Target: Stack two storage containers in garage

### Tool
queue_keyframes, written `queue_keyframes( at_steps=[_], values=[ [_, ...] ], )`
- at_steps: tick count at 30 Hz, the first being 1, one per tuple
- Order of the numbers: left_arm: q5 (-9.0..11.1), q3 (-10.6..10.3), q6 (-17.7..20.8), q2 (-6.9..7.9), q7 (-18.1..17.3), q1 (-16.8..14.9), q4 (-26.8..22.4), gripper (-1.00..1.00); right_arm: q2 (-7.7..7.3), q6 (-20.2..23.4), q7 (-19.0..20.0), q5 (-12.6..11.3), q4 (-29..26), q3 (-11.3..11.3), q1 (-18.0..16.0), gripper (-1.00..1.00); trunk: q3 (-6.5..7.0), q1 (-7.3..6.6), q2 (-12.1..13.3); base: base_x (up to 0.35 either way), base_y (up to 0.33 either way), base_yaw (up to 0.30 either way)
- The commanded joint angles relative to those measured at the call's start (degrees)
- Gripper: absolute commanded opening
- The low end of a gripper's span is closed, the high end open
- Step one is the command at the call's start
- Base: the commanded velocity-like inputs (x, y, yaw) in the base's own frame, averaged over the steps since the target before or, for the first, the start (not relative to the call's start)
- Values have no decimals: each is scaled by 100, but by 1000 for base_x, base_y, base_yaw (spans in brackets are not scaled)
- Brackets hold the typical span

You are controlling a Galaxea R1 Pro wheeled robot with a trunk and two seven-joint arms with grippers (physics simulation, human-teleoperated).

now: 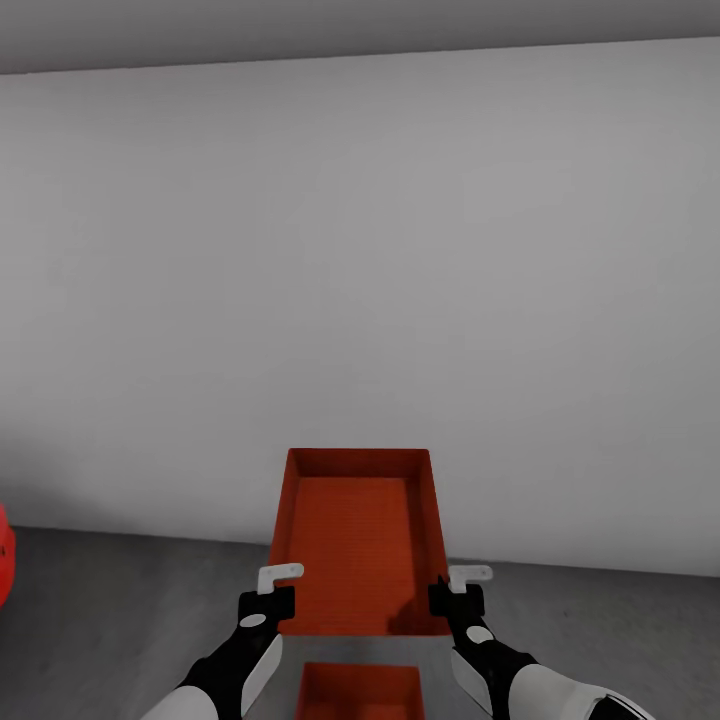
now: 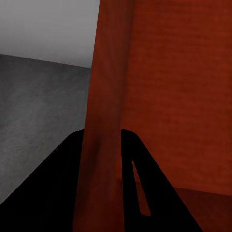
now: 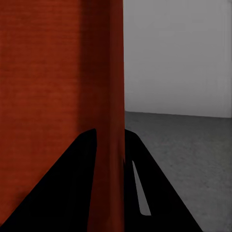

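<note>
Head view: upper container (image 1: 360,545) held aloft before the far wall, left gripper (image 1: 268,597) and right gripper (image 1: 457,594) fingers clamped on its side walls, over lower container (image 1: 360,692) on garage floor (image 1: 110,620); risk: misaligned release, crooked stack.

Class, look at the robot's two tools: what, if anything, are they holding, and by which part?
Both hold one orange-red storage container: the left tool pinches its left side wall, the right tool its right side wall, near the robot-facing end.

One orange-red lidless container (image 1: 362,540) was held level in the air before the pale grey garage wall (image 1: 400,280), its ribbed bottom visible. The second container (image 1: 361,692) was seen directly below it on the dark grey floor (image 1: 110,620).
</note>
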Motion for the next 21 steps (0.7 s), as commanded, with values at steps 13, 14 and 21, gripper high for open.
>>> queue_keyframes(
  at_steps=[13, 14, 21],
  values=[
    [81, 182, -1, 270, 45, -3, 1, -100, -34, -22, 10, 26, -15, -295, -3, -100, -15, 4, -3, 210, 0, 2],
    [79, 182, -1, 270, 45, -3, 1, -100, -35, -22, 10, 26, -15, -292, -3, -100, -22, 4, -3, 67, 0, 49],
    [80, 182, -1, 270, 45, -3, 1, -100, -45, -20, 10, 26, -15, -295, -3, -100, -79, 4, -3, 20, 0, 61]
  ],
)
